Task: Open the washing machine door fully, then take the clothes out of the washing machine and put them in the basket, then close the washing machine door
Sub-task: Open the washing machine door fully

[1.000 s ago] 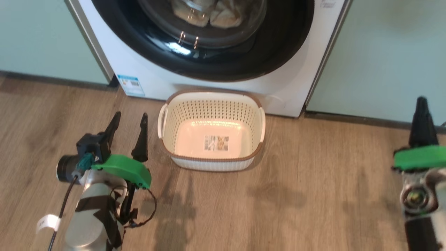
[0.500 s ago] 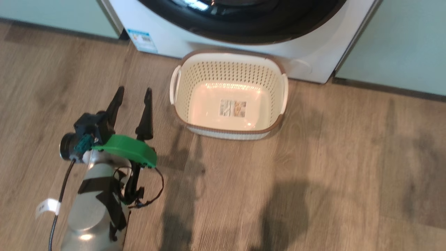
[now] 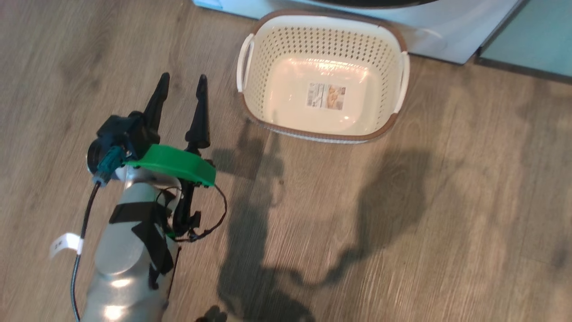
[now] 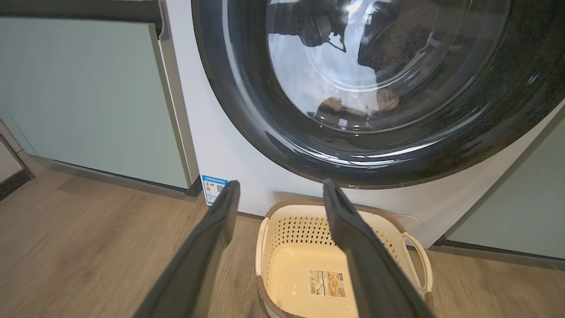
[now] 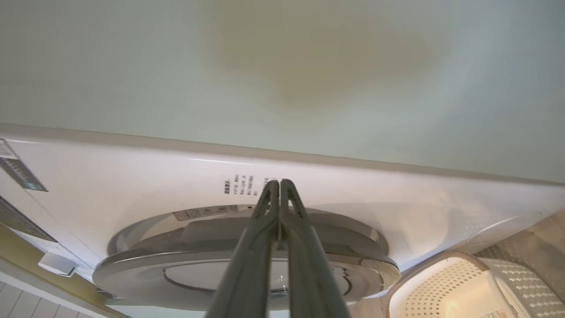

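Observation:
The cream basket (image 3: 313,42) stands empty on the floor against the white washing machine (image 3: 447,31). My left gripper (image 3: 183,77) hovers open and empty to the basket's left. In the left wrist view, my left gripper (image 4: 281,183) points at the washing machine (image 4: 220,145). Its door (image 4: 375,170) looks closed above the basket (image 4: 300,232). Pale clothes (image 4: 331,105) show dimly through the glass. The right wrist view sees the door (image 5: 229,282) edge-on. There my right gripper (image 5: 279,181) is shut and empty, pointing at the machine (image 5: 132,176) beside the door, with the basket (image 5: 437,282) at lower right.
Pale green cabinets (image 4: 88,97) flank the machine on both sides, the other (image 4: 521,212) at the right. A small blue label (image 4: 215,187) marks the machine's lower left corner. Wooden floor (image 3: 402,223) spreads before the basket, crossed by my shadow.
The head camera has tilted down, so the machine slid toward the top edge and the right gripper left the picture. My left gripper stays open.

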`<state>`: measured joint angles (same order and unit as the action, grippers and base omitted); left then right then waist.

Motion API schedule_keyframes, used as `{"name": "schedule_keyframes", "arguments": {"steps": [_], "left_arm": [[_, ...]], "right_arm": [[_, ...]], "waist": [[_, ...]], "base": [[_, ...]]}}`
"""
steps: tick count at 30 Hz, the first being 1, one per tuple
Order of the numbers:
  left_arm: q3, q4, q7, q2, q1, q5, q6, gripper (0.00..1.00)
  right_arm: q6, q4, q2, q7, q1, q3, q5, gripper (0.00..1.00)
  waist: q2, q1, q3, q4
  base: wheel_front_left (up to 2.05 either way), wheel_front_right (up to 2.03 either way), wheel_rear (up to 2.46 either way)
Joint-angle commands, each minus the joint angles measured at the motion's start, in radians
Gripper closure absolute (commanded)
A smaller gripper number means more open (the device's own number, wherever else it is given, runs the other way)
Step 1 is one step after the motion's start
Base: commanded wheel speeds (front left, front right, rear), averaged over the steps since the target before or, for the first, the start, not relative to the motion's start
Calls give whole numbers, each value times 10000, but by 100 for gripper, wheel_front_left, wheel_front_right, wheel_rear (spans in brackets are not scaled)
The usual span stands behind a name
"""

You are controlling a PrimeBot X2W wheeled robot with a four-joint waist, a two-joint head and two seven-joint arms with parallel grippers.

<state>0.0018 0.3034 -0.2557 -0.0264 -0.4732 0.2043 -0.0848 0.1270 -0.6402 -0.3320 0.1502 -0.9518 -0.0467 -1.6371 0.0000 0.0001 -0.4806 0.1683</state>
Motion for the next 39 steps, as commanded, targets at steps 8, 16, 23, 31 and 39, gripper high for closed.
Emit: {"name": "schedule_keyframes", "arguments": {"steps": [8,16,23,31,39], "left_arm": [[87,-799,-61,-240,-342,461,214,0],[-108,-969,-61,-239,-461,686,322,0],[-169,-1079,-61,-239,-554,870,421,0],[-228,-1222,-61,-239,-617,996,550,0],[-255,-1323,-61,-239,-625,1026,647,0]], "right_arm": [[37,-427,57,1166,-1199,-254,-9,100],[37,-888,240,1797,-2049,-376,53,100],[37,-1268,446,2345,-2814,-476,95,100],[37,-1524,649,2556,-3424,-545,246,100],[37,-1689,780,2458,-3858,-481,368,100]], "waist": [[0,-1,-761,371],[0,-1,-1192,570],[0,-1,-1508,769],[0,-1,-1775,898],[0,-1,-1986,954]], "base": [[0,0,0],[0,0,0],[0,0,0],[0,0,0],[0,0,0]]}}
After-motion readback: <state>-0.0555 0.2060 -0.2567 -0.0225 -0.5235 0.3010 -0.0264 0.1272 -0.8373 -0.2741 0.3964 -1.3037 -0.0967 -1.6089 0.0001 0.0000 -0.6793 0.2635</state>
